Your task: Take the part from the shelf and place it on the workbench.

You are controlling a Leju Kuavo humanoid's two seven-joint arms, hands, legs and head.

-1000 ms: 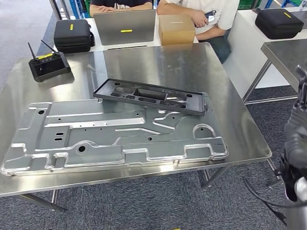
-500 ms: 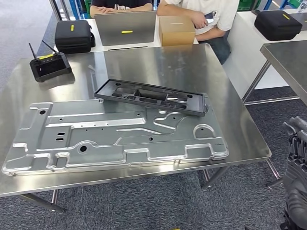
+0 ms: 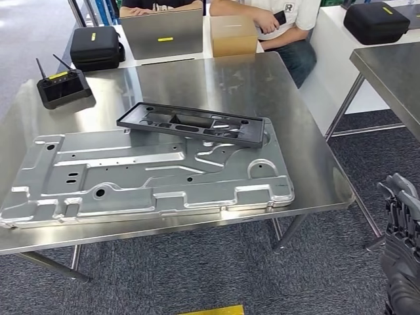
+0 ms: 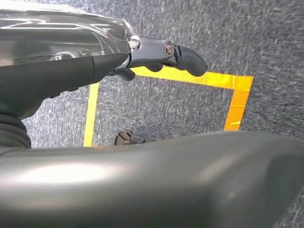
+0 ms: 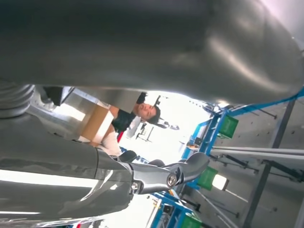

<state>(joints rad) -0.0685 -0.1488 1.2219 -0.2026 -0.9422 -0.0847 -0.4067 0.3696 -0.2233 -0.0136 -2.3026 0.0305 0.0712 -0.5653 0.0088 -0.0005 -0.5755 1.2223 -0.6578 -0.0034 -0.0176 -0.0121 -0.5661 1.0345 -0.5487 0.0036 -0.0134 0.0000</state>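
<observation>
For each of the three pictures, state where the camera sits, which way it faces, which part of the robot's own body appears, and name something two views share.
Head view: high on the body, looking forward and down at the workbench bearing the silver panel and black part; right robot hand at the lower right.
Left wrist view: behind the left robot hand, facing carpet and yellow tape.
Right wrist view: behind the right robot hand, facing outward and up toward blue racks.
Shared: the cardboard box shows in the head and right wrist views.

Part (image 3: pixel 190 124) atop metal panel (image 3: pixel 144 177) on workbench (image 3: pixel 233 79); controller (image 3: pixel 62 85) at far-left corner.
</observation>
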